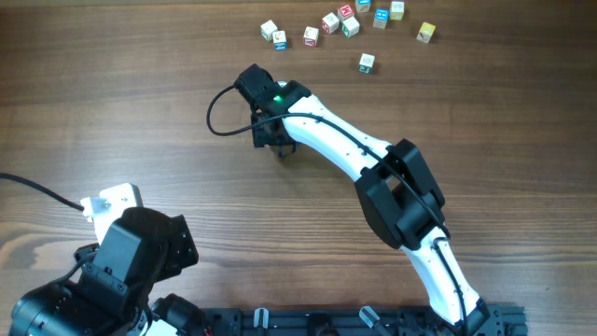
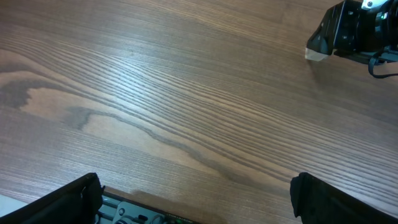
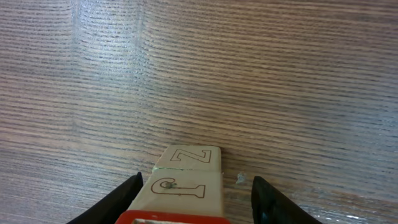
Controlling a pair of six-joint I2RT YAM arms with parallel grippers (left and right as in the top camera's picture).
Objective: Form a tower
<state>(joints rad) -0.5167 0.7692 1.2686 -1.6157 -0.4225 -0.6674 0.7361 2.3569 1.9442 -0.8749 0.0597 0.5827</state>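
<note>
So the tower (image 3: 185, 179) is sitting right between the fingers of the right pincer (image 3: 196, 180). In the right wrist view it's two pale wooden cubes butted up against each other. The far one shows an outlined Z, and the near one has a hooked letter I can't quite read. Both have square faces, softly rounded edges and a matte, creamy finish. There's also a red-edged strip (image 3: 171, 218) at the very bottom of that view, touching the near cube, but it's cut off and I can't tell what it is.

The right pincer is partway open. Its black fingers (image 3: 273, 202) flank the cubes, with a clear sliver of bench showing on the right side and a thinner gap on the left, so it isn't clamped on anything.

From overhead the tower is hidden under that pincer's black head (image 1: 270, 131), roughly mid-bench, left of centre. A black cable (image 1: 216, 112) loops out beside it.

The left pincer (image 2: 196, 180) is spread wide with nothing between its fingers, just bare wood, and it's parked well away at the near left corner.

The bench (image 1: 140, 93) is brown wood with long streaky grain. The loose letter cubes (image 1: 311, 36) are scattered along the far edge, well apart from the tower. One loner (image 1: 367, 63) sits a bit nearer.
</note>
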